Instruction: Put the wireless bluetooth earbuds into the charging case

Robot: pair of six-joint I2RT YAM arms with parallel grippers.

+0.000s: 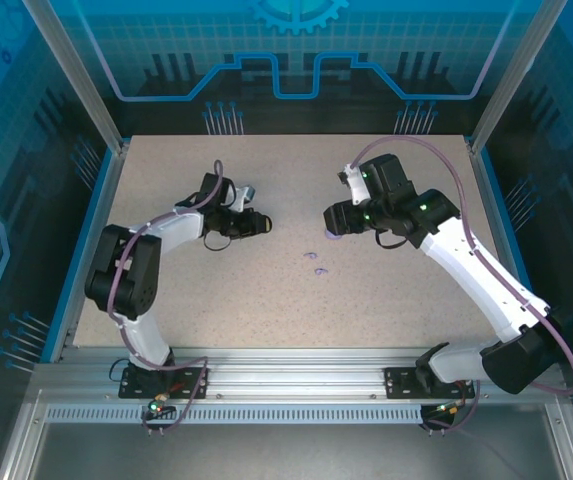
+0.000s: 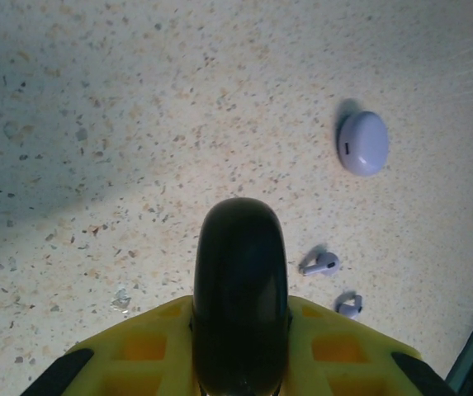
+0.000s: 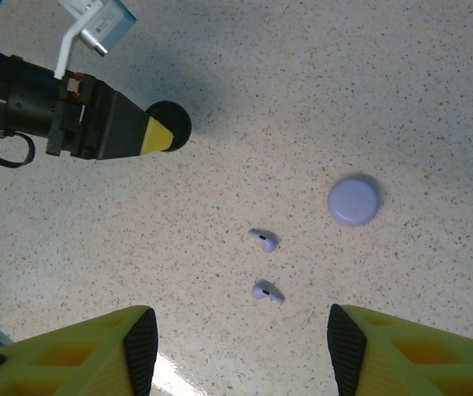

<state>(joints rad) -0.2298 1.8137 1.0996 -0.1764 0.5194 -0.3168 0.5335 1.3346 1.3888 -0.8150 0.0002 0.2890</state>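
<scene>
The left tool (image 3: 160, 134) is clenched on a black case (image 2: 240, 256), gripped by its flat faces so that it stands on end between the yellow fingers. It hangs low over the desk (image 3: 385, 82), off to one side of the loose pieces. That looks like a move to set it down while the other arm waits. The right tool (image 3: 240, 334) is released, its jaws spread wide with nothing between them. It slants down towards the pale pieces from above, which suits lining up a pick. The first bud (image 3: 263, 239) and the second bud (image 3: 267, 291) lie flat on the desk, just beside each other but apart, roughly between the two spread fingers in the right wrist view. The lavender case (image 3: 353, 200) sits near them, off to the side, resting flat with its lid seemingly shut, a small dark mark showing on its rim in the left wrist view. No bud is in a case, so the task appears to be at an early stage. The next move would probably be the left tool letting go of the black case. Each bud is tiny, curved and lying flat, so a grip that is slightly off could flick it away. The lavender case would likely have to be opened first, and its smooth round shell may slide when pushed.
</scene>
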